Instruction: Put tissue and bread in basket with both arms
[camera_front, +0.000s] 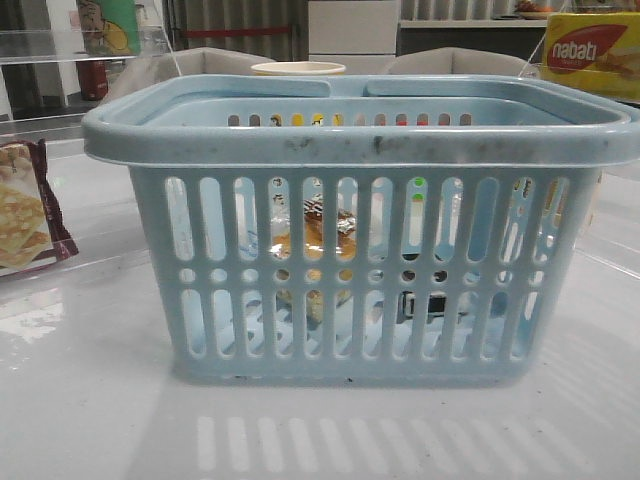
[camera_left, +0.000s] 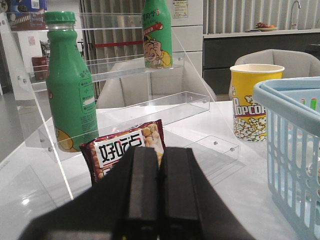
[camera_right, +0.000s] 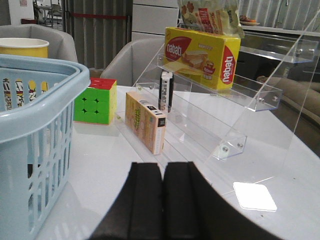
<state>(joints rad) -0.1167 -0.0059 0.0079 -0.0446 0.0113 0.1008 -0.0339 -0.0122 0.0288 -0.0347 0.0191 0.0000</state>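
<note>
Left pincer (camera_left: 160, 200): closed, empty, low centre of its frame; basket at that frame's right edge.
Right pincer (camera_right: 162, 205): closed, empty; basket at its frame's left edge.
Basket (camera_front: 360, 140): centre of the front frame, on the counter (camera_front: 90, 400), between the arms, neither clearly nearer.
Bread (camera_front: 315, 240): inside the basket, seen through the slots, centre-left.
Tissue (camera_front: 430, 303): seemingly the dark patch low inside, right of the bread; too hidden to confirm.
Judgement: both items looked delivered; no reach seemed left.
</note>
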